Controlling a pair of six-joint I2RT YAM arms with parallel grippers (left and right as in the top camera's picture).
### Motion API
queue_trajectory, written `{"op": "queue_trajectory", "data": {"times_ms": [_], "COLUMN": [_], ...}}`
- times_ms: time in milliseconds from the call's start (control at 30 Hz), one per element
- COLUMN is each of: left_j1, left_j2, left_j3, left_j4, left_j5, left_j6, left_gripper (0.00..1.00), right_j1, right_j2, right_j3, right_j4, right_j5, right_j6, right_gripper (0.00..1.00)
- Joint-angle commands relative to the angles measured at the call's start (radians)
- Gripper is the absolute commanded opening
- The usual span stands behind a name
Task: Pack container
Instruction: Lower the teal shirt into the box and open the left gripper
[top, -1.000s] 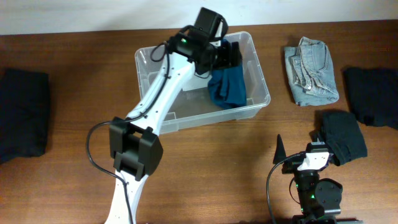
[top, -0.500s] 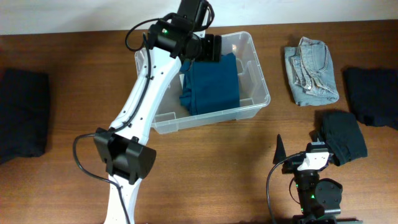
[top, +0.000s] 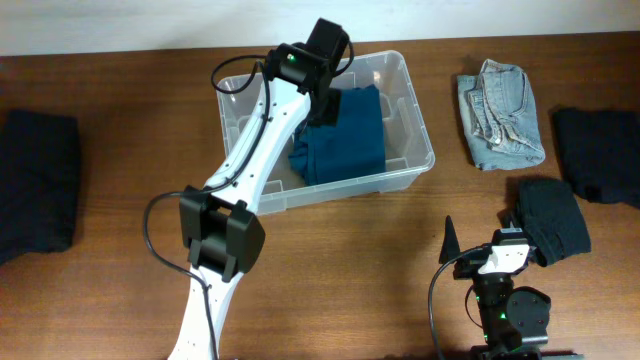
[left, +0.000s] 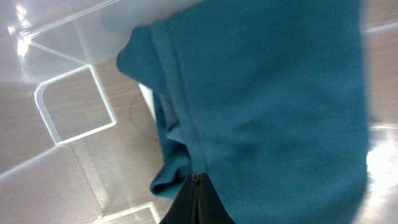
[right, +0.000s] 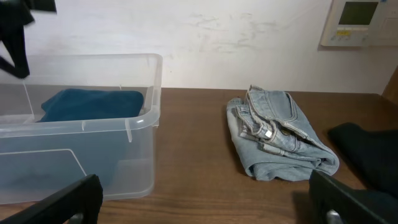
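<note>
Wooden table (top: 100, 270) from overhead: the container (top: 415, 120) sits far centre, a teal garment (top: 345, 140) inside. Left wrist: left gripper (left: 196, 190) closed tight above the garment, gripping nothing. Right wrist: right gripper (right: 204, 180) spread wide, 2 fingers empty, container at left.

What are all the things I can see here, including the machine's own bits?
container: one, clear plastic, on the table towards the back, middle.
teal garment: one, teal, folded inside the container.
folded jeans: one, light blue, on the table right of the container.
black garments: three, black, one at the left edge, one at the far right edge, one near the front right.
table: one, brown wood, under everything.
wall panel: one, white, on the wall behind.
left arm: one, white and black, reaching into the container.
right arm: one, black, at the front right.
left fingers: shut, black, over the teal garment.
right fingers: open, black, empty.
</note>
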Motion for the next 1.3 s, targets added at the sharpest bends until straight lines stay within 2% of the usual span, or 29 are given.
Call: {"op": "queue_trajectory", "data": {"times_ms": [0,267,700,1167,1267], "left_j1": [0.008,0.007,-0.021,-0.164,-0.167], "left_j2": [0.058,0.141,0.182,0.193,0.193], "left_j3": [0.011,0.011,0.011,0.011,0.011], "left_j4": [-0.008,-0.016,0.029,0.080,0.076], "left_j5": [-0.033,-0.026,0.135,0.133,0.117], "left_j6": [0.008,-0.004,-0.005,0.005,0.005], "left_gripper": [0.01,0.01,0.01,0.00,0.05], "right_j1": [0.006,0.006,0.006,0.006,0.006], "right_j2": [-0.008,-0.008,-0.008,-0.008,-0.008], "right_j3": [-0.005,-0.005,-0.005,-0.005,-0.005], "right_j4": [-0.006,-0.006,-0.006,-0.006,-0.006], "right_j5": [-0.002,-0.002,-0.002,-0.002,-0.002], "right_j6": [0.001,0.001,0.001,0.001,0.001], "right_gripper": [0.98,0.98,0.98,0.98,0.98]}}
